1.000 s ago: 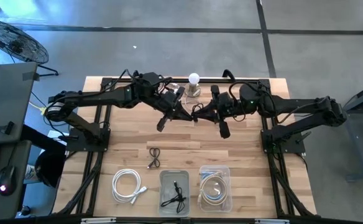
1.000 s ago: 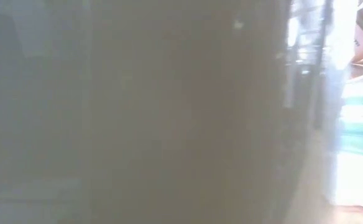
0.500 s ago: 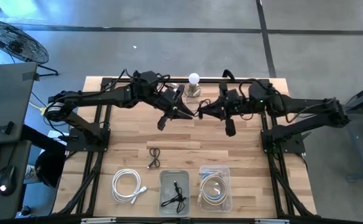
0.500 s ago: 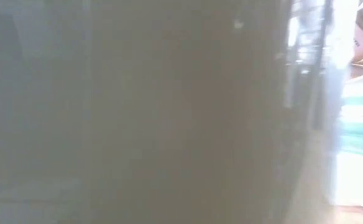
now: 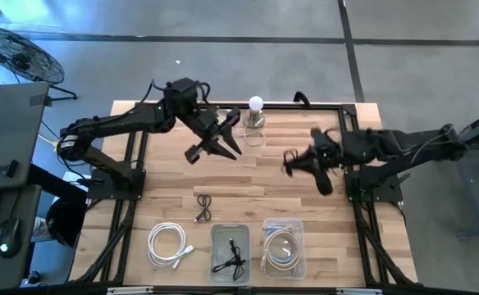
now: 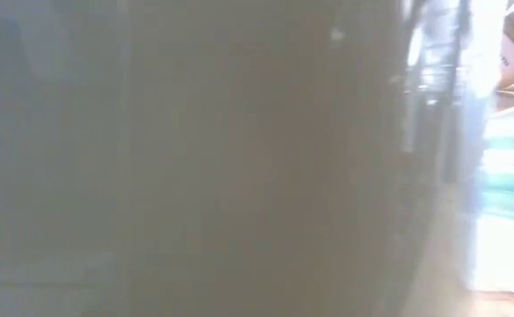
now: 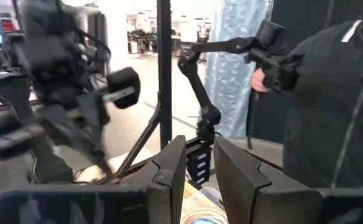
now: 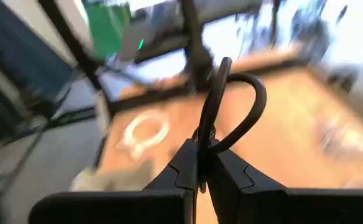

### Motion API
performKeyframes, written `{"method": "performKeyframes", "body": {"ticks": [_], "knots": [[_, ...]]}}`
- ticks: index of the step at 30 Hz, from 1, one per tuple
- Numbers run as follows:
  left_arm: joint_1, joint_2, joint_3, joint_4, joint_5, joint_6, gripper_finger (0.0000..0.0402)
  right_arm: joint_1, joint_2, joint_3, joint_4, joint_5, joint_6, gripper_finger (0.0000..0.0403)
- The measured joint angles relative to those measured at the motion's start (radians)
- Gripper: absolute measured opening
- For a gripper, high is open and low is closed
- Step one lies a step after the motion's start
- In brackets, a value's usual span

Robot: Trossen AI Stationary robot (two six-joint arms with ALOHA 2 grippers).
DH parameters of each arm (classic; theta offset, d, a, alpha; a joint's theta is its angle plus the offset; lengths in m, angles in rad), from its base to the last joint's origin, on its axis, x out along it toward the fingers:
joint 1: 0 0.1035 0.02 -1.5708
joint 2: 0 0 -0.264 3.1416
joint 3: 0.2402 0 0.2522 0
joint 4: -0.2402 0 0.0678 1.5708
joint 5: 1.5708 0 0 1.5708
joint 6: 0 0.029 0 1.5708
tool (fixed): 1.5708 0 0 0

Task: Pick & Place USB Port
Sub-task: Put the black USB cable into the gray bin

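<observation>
Carry step in hand. Right tool (image 8: 201, 163), pinched tight on a looped black cable (image 8: 234, 109), hangs over the right half of the worktop (image 5: 166, 197); in the high view the cable (image 5: 291, 158) trails from its tip. Left tool (image 5: 215, 146) sits raised at the back near the bulb (image 5: 256, 104), fingers slightly parted and empty. Next move likely calls for lowering the cable into the front bin (image 5: 229, 253) that has a dark cable in it, then letting go.

Even overhead light, low view seemingly blocked and blurred, wrist views motion-smeared
</observation>
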Motion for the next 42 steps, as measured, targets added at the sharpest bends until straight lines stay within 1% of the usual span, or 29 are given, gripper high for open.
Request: {"method": "performKeyframes", "body": {"ticks": [5,9,13,17,21,26,29,33,37,42], "knots": [[0.042,-0.001,0.016,0.002,0.084,0.000,0.0083,0.124,0.017,0.000,-0.133,-0.028,0.275,0.0013],[0.067,-0.001,0.018,-0.004,0.144,0.000,0.0083,0.211,0.066,0.000,-0.141,-0.043,0.404,0.0013],[0.089,0.000,0.018,-0.004,0.184,0.000,0.0083,0.260,0.117,0.000,-0.138,-0.067,0.499,0.0013],[0.114,0.000,0.018,-0.005,0.234,0.000,0.0083,0.282,0.168,0.000,-0.086,-0.047,0.513,0.0013],[0.137,0.000,0.018,-0.006,0.313,-0.005,0.0083,0.270,0.210,0.000,-0.014,-0.073,0.513,0.0013],[0.143,0.000,0.018,-0.053,0.358,-0.003,0.0083,0.252,0.294,0.000,0.042,-0.182,0.549,0.0013],[0.142,0.000,0.018,-0.054,0.380,-0.001,0.0083,0.238,0.351,0.000,0.114,-0.258,0.545,0.0013],[0.142,0.000,0.018,-0.057,0.385,0.000,0.0083,0.217,0.404,-0.001,0.200,-0.316,0.516,0.0013],[0.142,0.000,0.018,-0.059,0.396,0.000,0.0083,0.209,0.425,0.000,0.240,-0.319,0.504,0.0013],[0.142,0.000,0.017,-0.126,0.397,0.017,0.0083,0.210,0.407,-0.001,0.242,-0.280,0.480,0.0013]]}}
